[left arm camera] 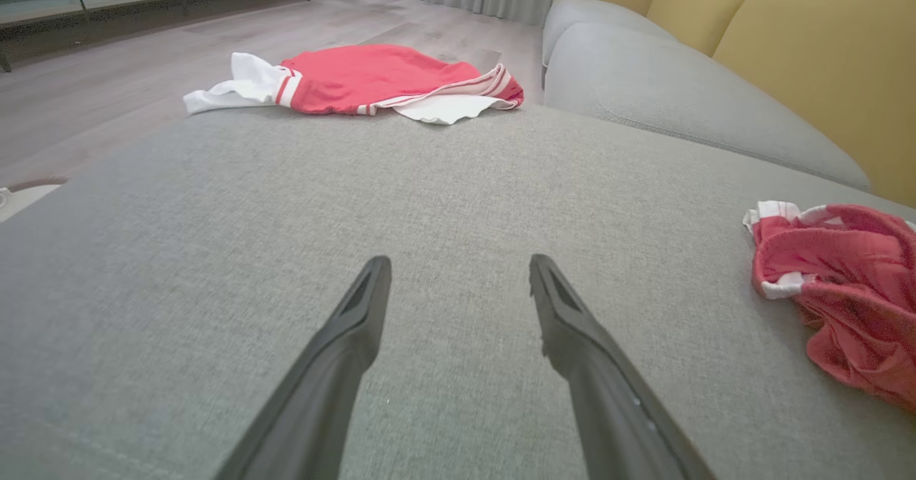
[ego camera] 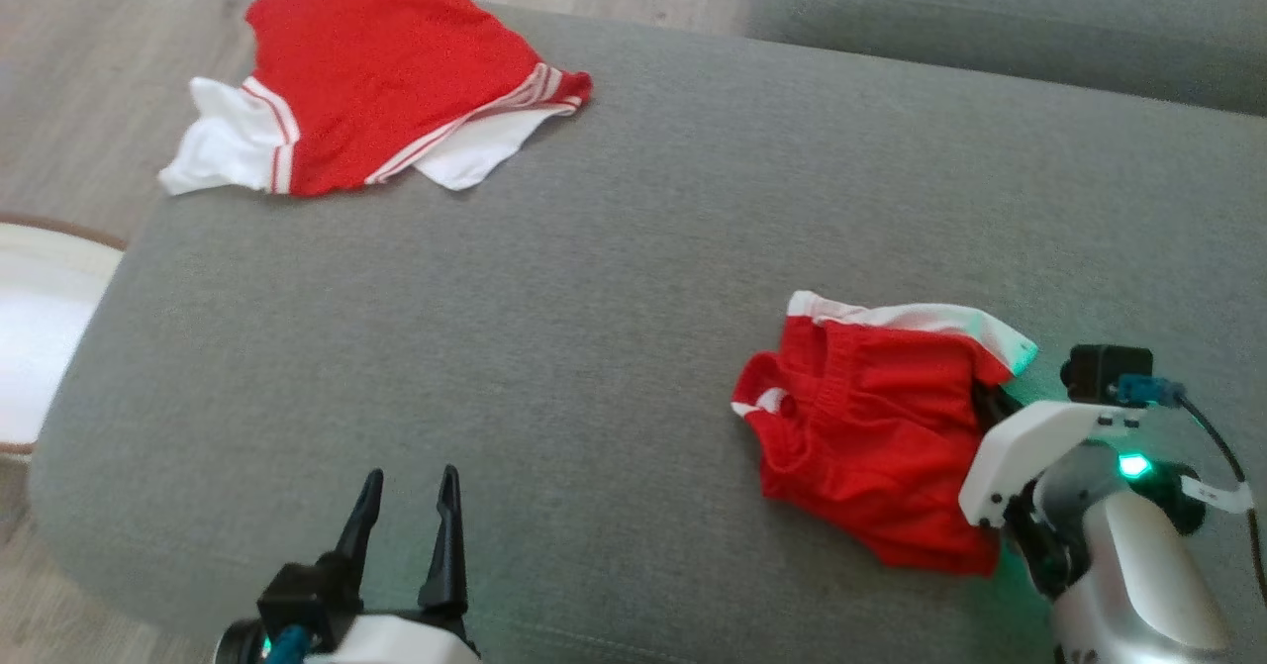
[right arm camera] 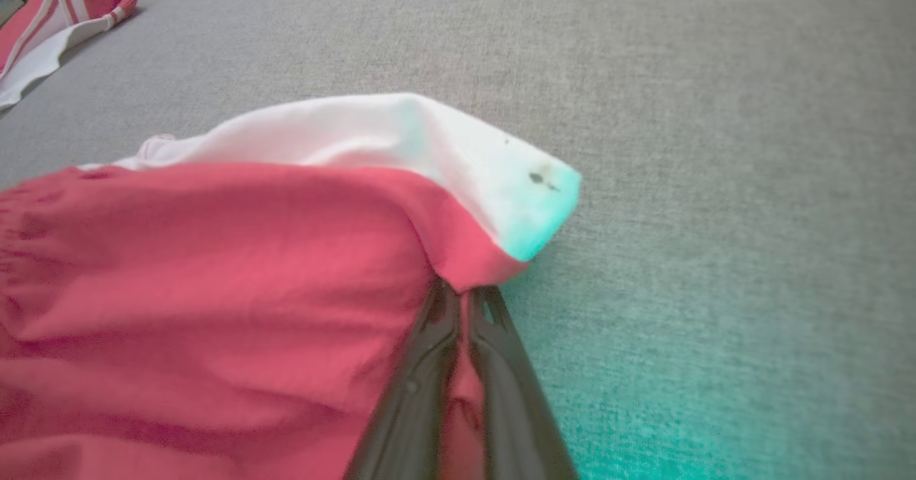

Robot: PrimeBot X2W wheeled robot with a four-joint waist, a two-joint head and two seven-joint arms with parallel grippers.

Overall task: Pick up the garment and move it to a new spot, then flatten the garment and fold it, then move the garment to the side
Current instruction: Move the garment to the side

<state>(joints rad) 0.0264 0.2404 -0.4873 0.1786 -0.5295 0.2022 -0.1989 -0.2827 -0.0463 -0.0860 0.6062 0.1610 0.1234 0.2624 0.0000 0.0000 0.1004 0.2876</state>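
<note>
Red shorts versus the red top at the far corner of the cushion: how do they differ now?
The shorts lie bunched and creased; the top is spread much flatter. The shorts are pinched at one edge by the shut right gripper; the top is touched by nothing. The shorts lie near the robot's right; the top lies far left, at the edge of the cushion. Both are red with white trim, on that grey cushion.

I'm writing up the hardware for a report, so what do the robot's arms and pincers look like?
Both the left pincer and the right pincer have two long, tapering black fingers. The right forearm is a glossy white and silver shell with a glowing green light, a small black box camera and a black cable with a blue plug. The left wrist is white too.
</note>
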